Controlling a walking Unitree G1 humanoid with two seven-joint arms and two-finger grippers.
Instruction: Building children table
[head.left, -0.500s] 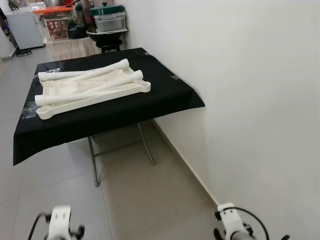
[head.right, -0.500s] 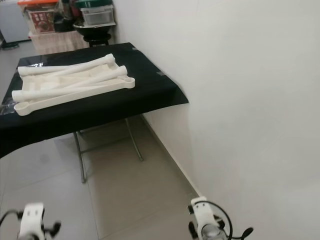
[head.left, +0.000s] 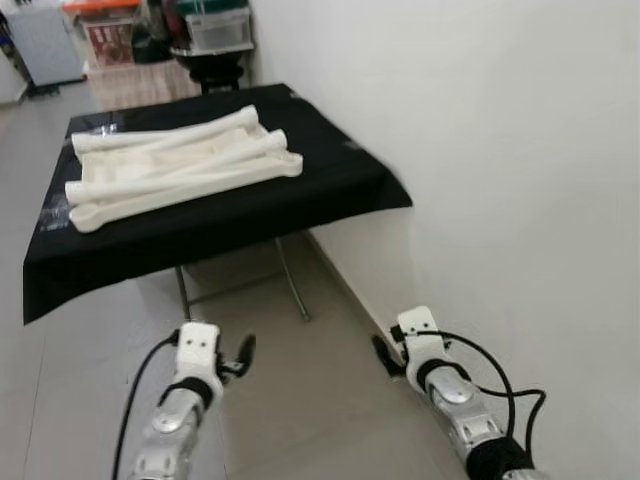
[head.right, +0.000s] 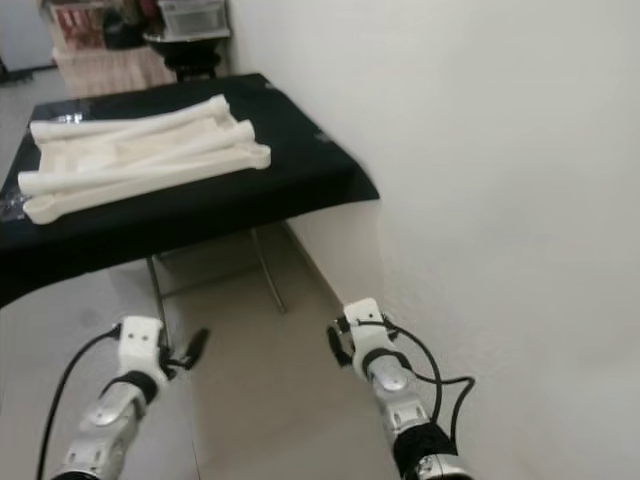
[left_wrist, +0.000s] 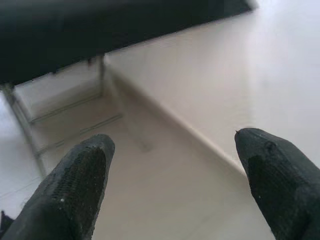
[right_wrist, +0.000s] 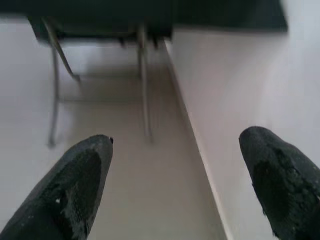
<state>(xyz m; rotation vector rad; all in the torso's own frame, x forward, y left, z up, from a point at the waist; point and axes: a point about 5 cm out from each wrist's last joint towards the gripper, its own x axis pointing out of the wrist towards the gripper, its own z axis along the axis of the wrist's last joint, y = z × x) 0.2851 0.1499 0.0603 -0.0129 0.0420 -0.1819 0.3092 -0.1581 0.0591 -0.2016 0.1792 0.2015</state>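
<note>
At about table height over the tiled floor (head.left: 300, 400), the left gripper (left_wrist: 170, 165) and the right gripper (right_wrist: 175, 170) both hang with their black fingers spread wide and nothing between them (the wrist views look past the fingertips at bare tile, the skirting and the table's metal legs (right_wrist: 145, 85)). Both silver arms reach forward, the left gripper (head.left: 243, 352) out from its wrist and the right wrist (head.left: 420, 345) close to the white wall (head.left: 500, 150).

Ahead stands a folding table draped in a black cloth (head.left: 330, 190). On it lie the children's table parts (head.left: 180, 165): a flat cream panel with several long cream legs laid across it, unassembled.

Judged from this, the step in hand is the approach, with no part yet touched. The next move calls for closing the gap to the table before choosing a leg to grasp.

Fasteners, holes or sockets on the parts are too small to make out. Shelves and boxes (head.left: 200, 30) beyond the table are blurred.
</note>
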